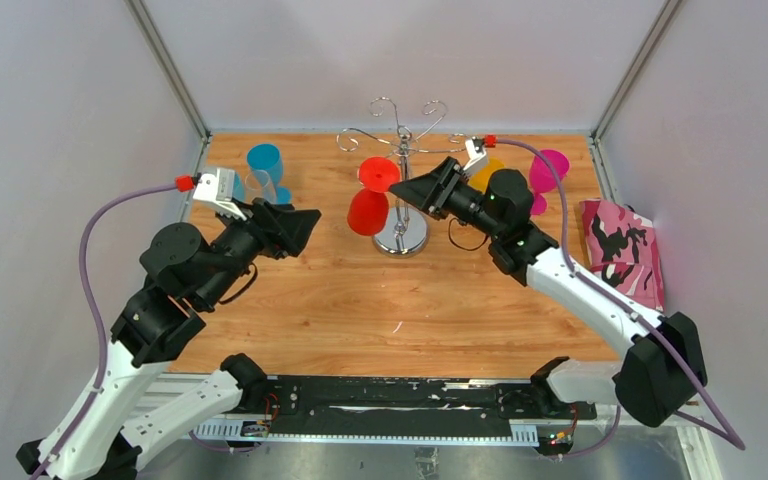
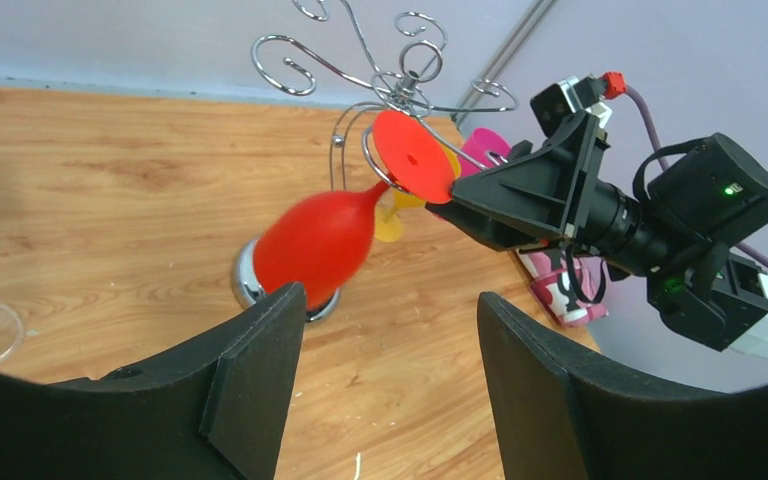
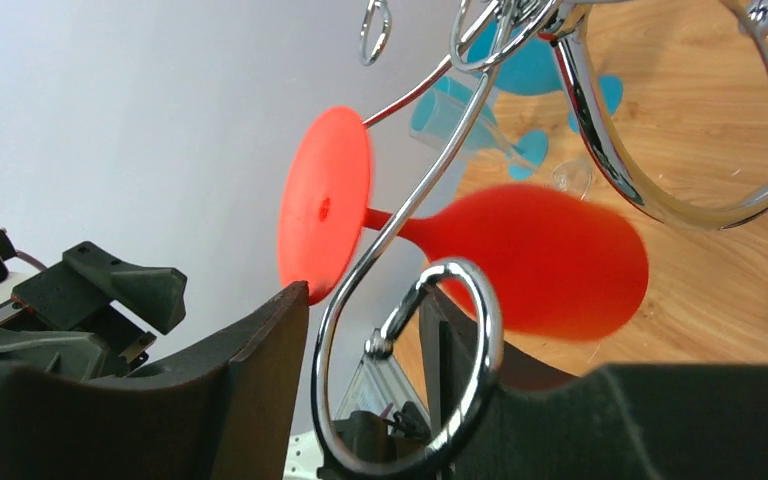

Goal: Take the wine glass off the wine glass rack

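On rack (image 1: 405, 238), hung foot-up: glass (image 1: 368, 212), light, probably plastic, smooth; best taken at stem. Right jaws apart at foot; left jaws apart, well clear.

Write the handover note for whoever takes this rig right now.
Left gripper: open, empty, hovering left of the wine glass rack, pointed at the glass.
Right gripper: jaws apart at the foot of the red wine glass, a rack curl between its fingers; no firm grip visible.
The glass hangs tilted by its foot from a rack arm, bowl low.
Done: approach.
Left: grip the glass, slide it off the arm, bring it clear.
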`<state>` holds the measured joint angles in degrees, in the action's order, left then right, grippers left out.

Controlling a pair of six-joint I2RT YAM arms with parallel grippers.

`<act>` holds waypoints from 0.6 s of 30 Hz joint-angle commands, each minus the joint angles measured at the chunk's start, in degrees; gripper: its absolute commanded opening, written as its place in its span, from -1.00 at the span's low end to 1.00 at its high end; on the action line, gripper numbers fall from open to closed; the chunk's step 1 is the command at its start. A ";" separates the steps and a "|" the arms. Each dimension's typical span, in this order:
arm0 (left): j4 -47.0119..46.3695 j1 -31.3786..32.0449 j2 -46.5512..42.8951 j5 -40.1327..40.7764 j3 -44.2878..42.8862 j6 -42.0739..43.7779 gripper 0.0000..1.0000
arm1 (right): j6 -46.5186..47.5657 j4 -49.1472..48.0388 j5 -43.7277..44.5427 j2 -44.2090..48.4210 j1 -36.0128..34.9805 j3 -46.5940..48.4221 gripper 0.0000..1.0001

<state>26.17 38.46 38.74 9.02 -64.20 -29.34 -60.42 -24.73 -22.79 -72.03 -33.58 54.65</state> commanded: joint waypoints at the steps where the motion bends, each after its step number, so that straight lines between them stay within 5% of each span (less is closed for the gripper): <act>1: 0.36 0.39 -1.02 1.44 0.30 1.40 0.38 | 0.56 -2.56 6.07 4.93 -1.94 -1.78 -0.05; 7: -0.80 0.39 -0.77 0.41 1.08 0.86 0.38 | 2.73 1.40 9.45 9.26 -4.43 -1.12 -0.01; 18: -0.25 0.39 -1.29 0.48 1.05 0.75 0.38 | 0.24 1.11 10.19 2.18 -7.98 1.11 0.01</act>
<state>25.87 38.46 38.30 9.08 -62.98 -29.02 -59.99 -25.17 -14.94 -68.66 -39.35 55.66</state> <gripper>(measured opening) 0.687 0.501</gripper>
